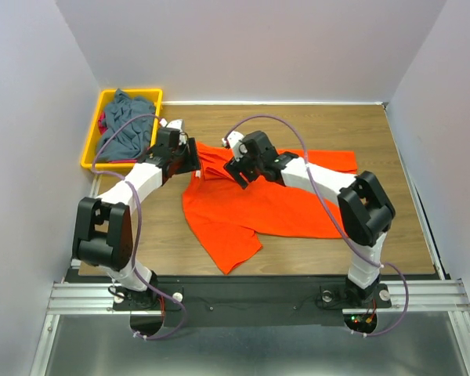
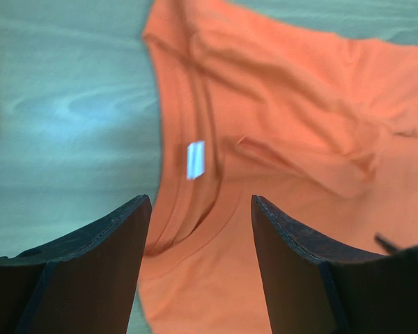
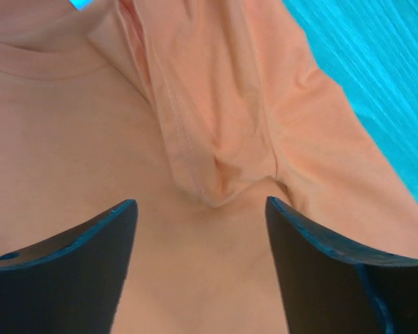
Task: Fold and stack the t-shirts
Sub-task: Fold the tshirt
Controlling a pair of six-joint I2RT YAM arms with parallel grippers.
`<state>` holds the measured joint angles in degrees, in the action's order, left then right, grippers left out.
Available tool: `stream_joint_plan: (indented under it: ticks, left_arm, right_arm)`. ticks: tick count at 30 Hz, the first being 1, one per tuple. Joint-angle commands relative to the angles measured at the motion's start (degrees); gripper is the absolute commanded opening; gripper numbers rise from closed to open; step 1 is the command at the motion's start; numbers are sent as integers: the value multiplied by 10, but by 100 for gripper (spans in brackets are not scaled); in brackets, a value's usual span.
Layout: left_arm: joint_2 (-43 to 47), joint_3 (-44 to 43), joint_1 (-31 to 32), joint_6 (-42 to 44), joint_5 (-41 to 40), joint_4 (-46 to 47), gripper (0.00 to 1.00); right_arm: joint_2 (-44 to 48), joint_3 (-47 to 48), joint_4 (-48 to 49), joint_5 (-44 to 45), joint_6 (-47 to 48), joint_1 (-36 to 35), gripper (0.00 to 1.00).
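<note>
The bright orange t-shirt (image 1: 254, 210) lies crumpled and spread on the wooden table. My left gripper (image 1: 189, 160) is open and empty above its neck edge; the left wrist view shows the collar with the white neck label (image 2: 195, 159) between the fingers (image 2: 118, 243). My right gripper (image 1: 236, 174) is open and empty just above the shirt's upper middle; its wrist view shows a folded orange hem tip (image 3: 216, 188) between the fingers (image 3: 313, 243). The slate grey-blue t-shirt (image 1: 130, 125) is heaped in the yellow bin, with a glimpse of red cloth (image 1: 102, 123) beside it.
The yellow bin (image 1: 94, 139) stands at the table's far left corner. White walls close the table in on the left, back and right. Bare wood (image 1: 392, 133) shows to the right of the orange shirt and in front of it.
</note>
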<state>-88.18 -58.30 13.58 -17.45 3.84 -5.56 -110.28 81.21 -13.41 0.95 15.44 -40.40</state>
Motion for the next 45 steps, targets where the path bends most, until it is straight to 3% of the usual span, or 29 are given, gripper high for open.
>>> stream_joint_plan:
  ticks: [1, 12, 17, 22, 39, 45]
  left_arm:
    - [-36, -66, 23, 18, 6, 20, 71]
    - [-155, -179, 53, -29, -33, -9, 65]
    - [-191, -219, 72, 1, -66, -38, 64]
    - [-207, -225, 79, 41, -63, -55, 62]
    - [-234, -229, 84, 35, -65, -64, 60]
    - [-228, -221, 88, 14, -65, -58, 50]
  right_arm:
    - [66, -28, 15, -6, -54, 20, 83]
    - [175, -134, 15, 29, -123, 46, 84]
    - [201, -165, 15, 33, -124, 52, 84]
    - [218, -187, 15, 33, -126, 55, 84]
    - [230, -210, 15, 27, -132, 55, 84]
    - [232, -214, 15, 29, -134, 55, 84]
